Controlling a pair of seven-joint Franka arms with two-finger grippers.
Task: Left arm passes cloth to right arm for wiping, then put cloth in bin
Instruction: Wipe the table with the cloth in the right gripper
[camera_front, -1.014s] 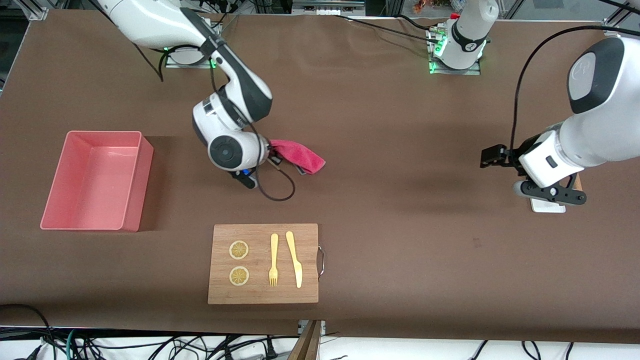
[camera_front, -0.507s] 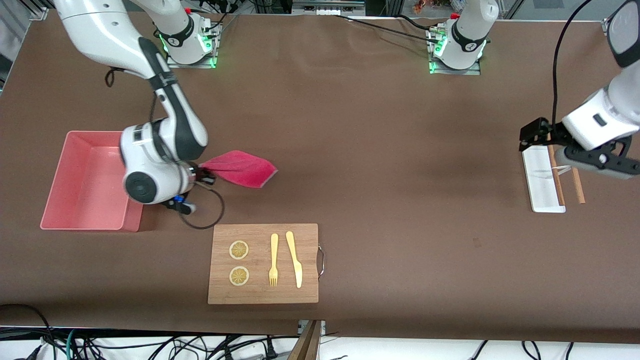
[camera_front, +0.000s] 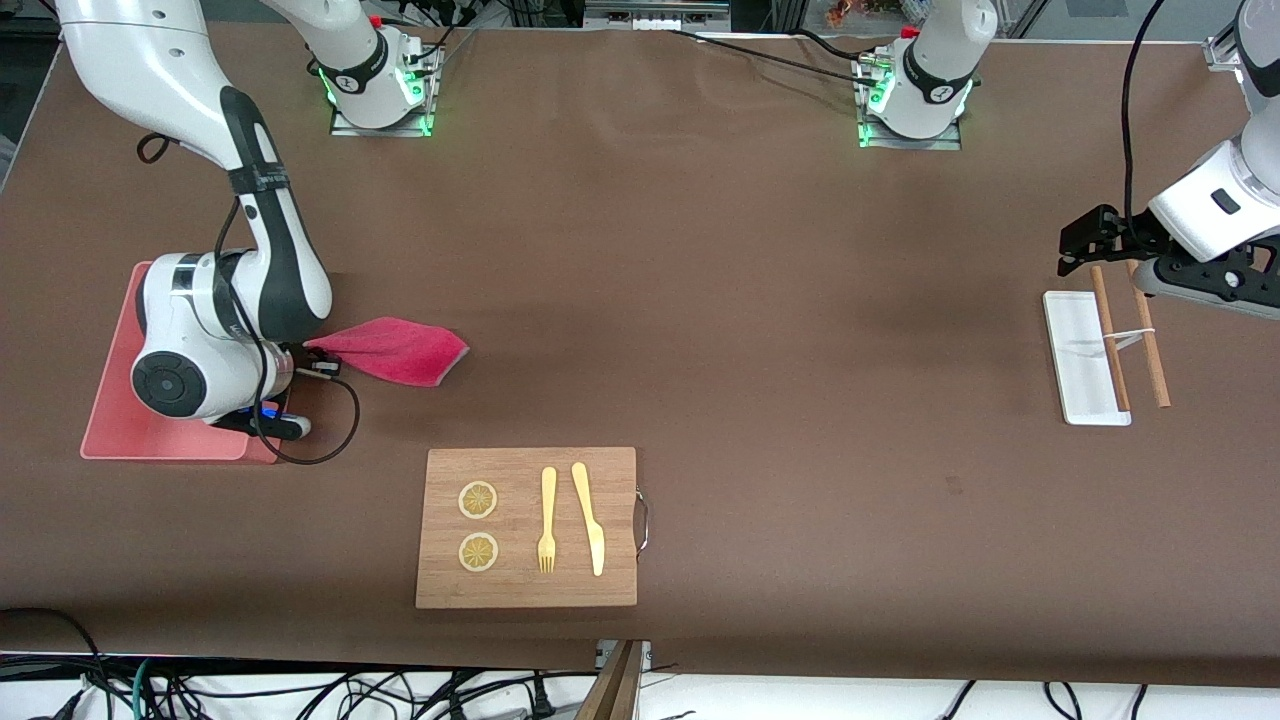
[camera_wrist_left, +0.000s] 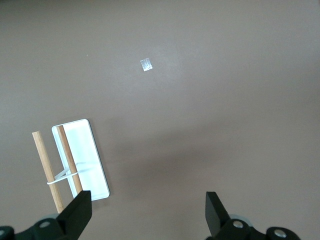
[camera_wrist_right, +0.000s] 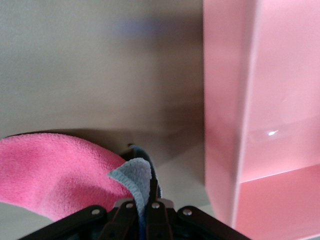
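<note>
Front view: right gripper (camera_front: 312, 362) clamped on cloth (camera_front: 395, 350) at bin (camera_front: 110, 440) wall
Left gripper (camera_wrist_left: 145, 212): apart, waiting
Tip: clear the wall fully before release

Even overhead light; my arms cast soft shadows on the table (camera_front: 760, 330). My right wrist view blurs close up, glare on the bin (camera_wrist_right: 272, 132).
</note>
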